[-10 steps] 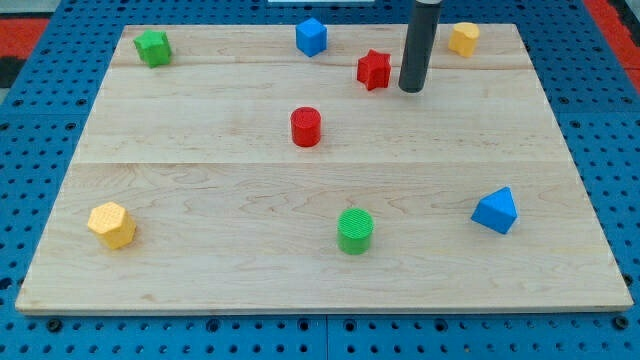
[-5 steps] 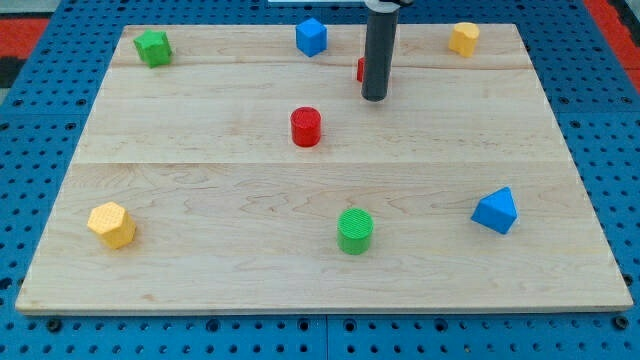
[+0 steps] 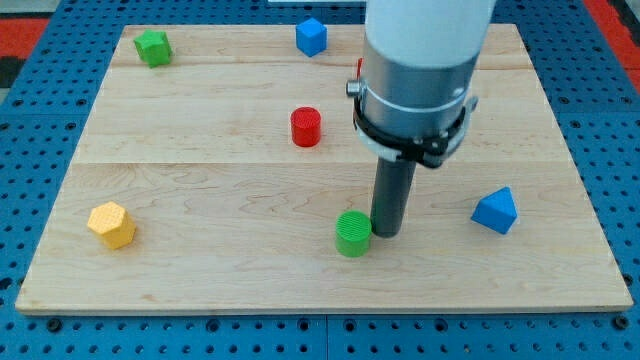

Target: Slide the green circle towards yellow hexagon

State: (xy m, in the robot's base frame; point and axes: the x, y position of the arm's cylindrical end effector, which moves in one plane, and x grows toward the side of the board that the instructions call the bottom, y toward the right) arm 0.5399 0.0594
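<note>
Most of the push is remaining: my tip is standing just right of the green circle, lower centre, yellow hexagon lying well apart at lower left; no hand exists.

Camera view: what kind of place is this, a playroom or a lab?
Probably a robot lab bench: a wooden board on a blue pegboard, with my tip just right of the green circle.

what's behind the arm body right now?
A sliver of a red block shows at the arm's left edge; its shape is hidden. The stretch just left of the board's top-right corner is covered, so anything there can't be seen.
</note>
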